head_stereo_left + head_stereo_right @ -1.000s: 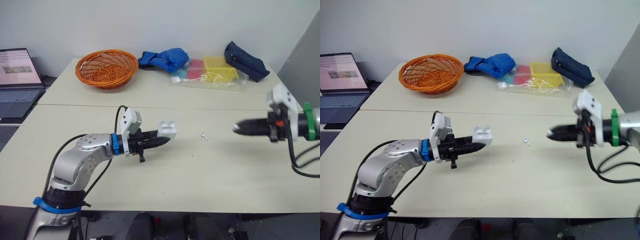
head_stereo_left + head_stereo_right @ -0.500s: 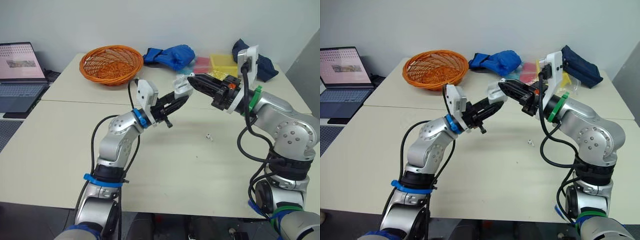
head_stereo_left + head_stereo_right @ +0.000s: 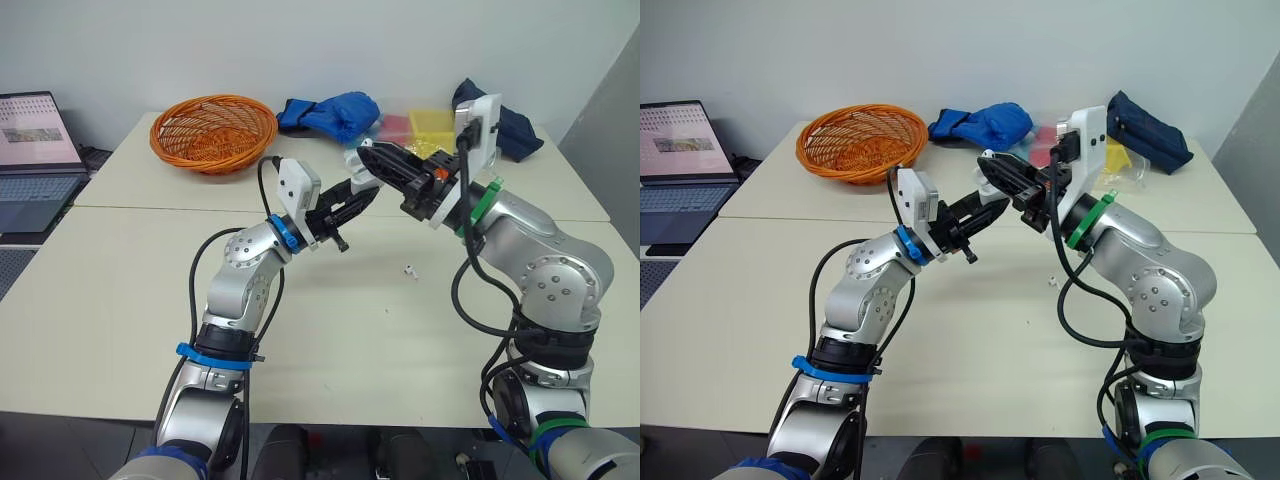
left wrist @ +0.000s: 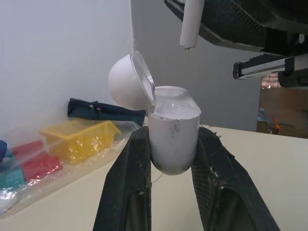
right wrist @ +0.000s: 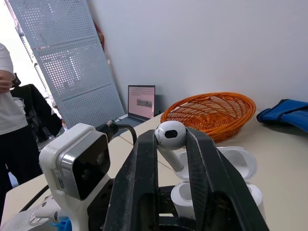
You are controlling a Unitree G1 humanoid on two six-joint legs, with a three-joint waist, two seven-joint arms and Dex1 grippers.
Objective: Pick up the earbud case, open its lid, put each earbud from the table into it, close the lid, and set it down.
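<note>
Status: pickup and lid-open done. Your left gripper (image 3: 352, 203) is clamped on the earbud case (image 4: 174, 139), held up off the table (image 3: 150, 300), lid (image 4: 127, 82) swung back. Your right gripper (image 3: 385, 165) pinches earbud no. 1 (image 5: 170, 135) just above the case, not yet seated. Earbud no. 2 (image 3: 409, 270) lies on the surface, well in from every edge. Outstanding: seat both, close lid, set down. Approx. halfway at best.
</note>
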